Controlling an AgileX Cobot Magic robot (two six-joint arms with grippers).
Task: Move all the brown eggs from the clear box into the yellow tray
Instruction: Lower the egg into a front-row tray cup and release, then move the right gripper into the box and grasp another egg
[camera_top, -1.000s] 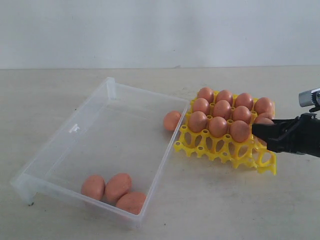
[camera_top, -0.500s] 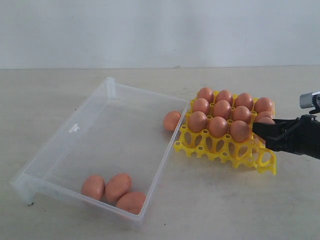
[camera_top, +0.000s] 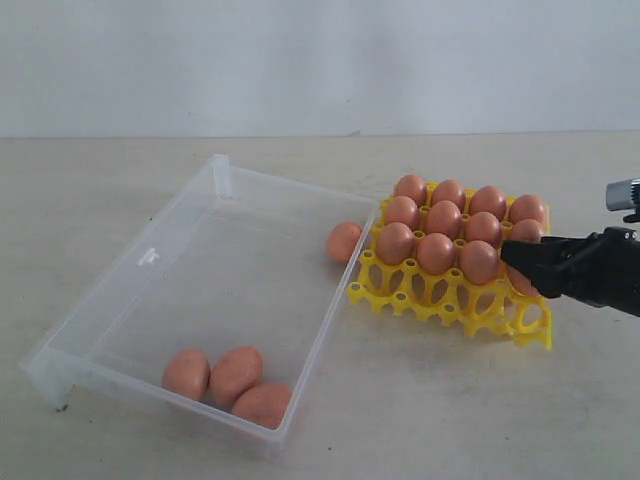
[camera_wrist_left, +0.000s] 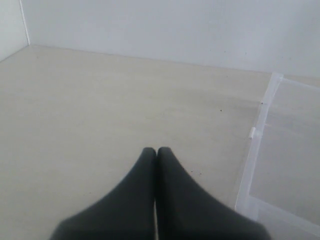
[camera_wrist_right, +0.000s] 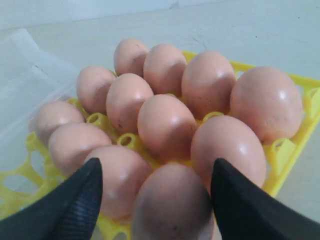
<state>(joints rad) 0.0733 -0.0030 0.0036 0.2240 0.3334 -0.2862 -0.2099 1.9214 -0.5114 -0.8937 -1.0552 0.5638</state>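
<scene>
The yellow tray (camera_top: 440, 296) holds three rows of brown eggs (camera_top: 443, 217), and its front row of cups is empty. My right gripper (camera_top: 512, 262) hovers at the tray's right end, open. Its fingers (camera_wrist_right: 75, 205) stand on either side of the nearest egg (camera_wrist_right: 172, 207), with a gap on the left side only. The other eggs fill the tray (camera_wrist_right: 292, 150) beyond it. The clear box (camera_top: 300, 192) holds three eggs (camera_top: 236, 374) in its near corner. One more egg (camera_top: 344, 241) lies by its wall beside the tray. My left gripper (camera_wrist_left: 155, 151) is shut and empty over bare table, next to the box's wall (camera_wrist_left: 254, 150).
The beige table (camera_top: 450, 400) runs around the box and tray, and a white wall stands behind. The box and tray lie side by side, almost touching. The left arm is outside the exterior view.
The right gripper has shifted only slightly at the tray's right end, its wrist drawing a little to the right. The egg at the gripper has tipped down into the tray; the other eggs, box and tray stay where they were.
</scene>
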